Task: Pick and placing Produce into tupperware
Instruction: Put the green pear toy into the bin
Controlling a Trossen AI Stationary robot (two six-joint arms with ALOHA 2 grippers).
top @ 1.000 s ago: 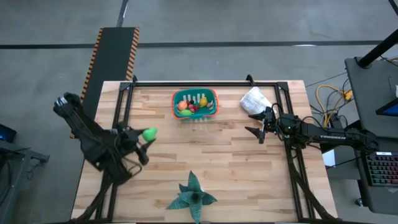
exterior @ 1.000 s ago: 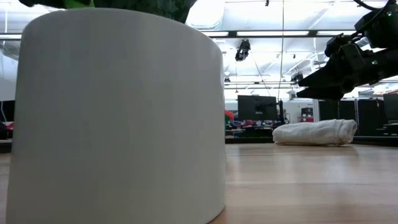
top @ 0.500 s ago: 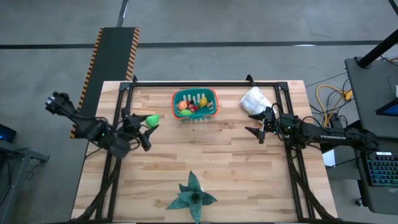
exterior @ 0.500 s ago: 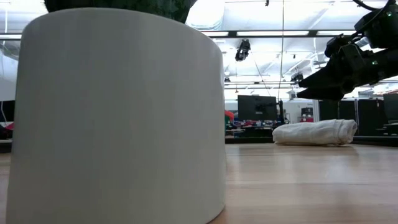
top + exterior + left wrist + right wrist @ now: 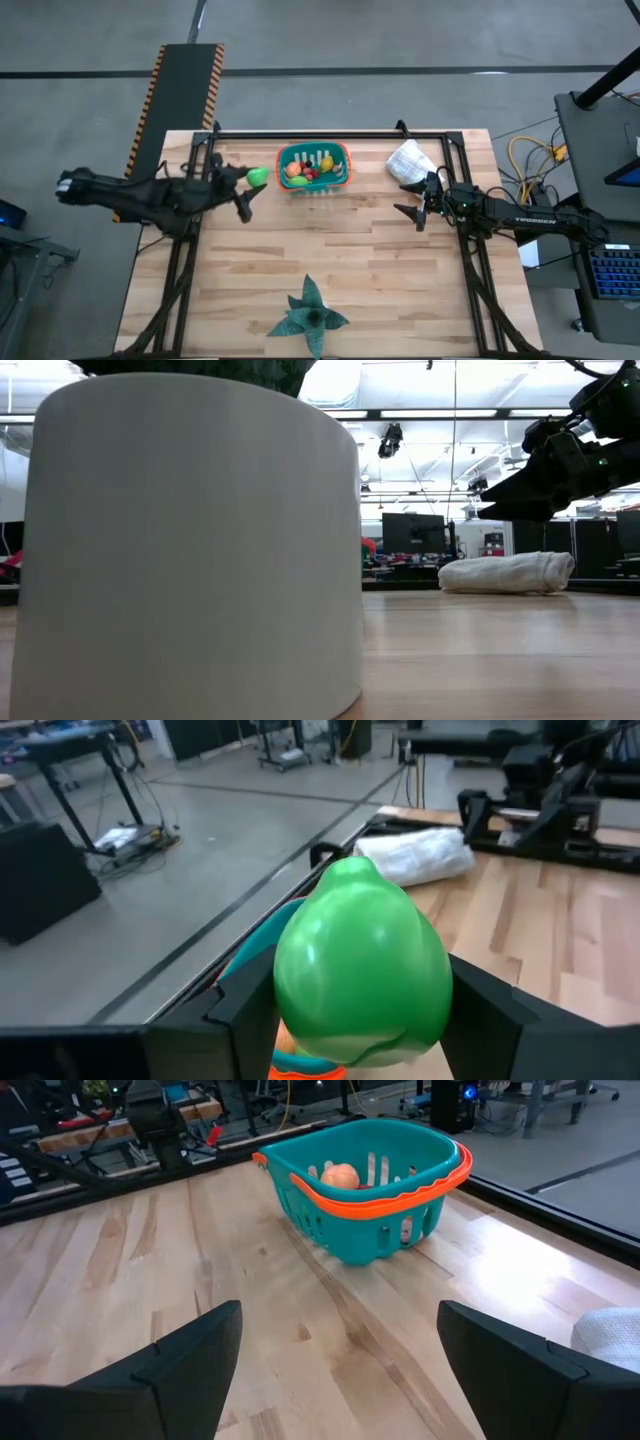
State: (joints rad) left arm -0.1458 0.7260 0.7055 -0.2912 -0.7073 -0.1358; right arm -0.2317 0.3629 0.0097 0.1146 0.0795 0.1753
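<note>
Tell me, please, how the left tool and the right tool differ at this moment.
The left tool is shut on a green toy fruit; the right tool is open and holds nothing. The left tool is right beside the teal tub, on its left side, while the right tool sits apart from the tub on its right, near the white cloth. Both are dark two-finger tools pointing toward the tub.

Glossy plastic green fruit (image 5: 360, 965), slotted plastic tub (image 5: 372, 1190), matt wood table (image 5: 400, 270).
</note>
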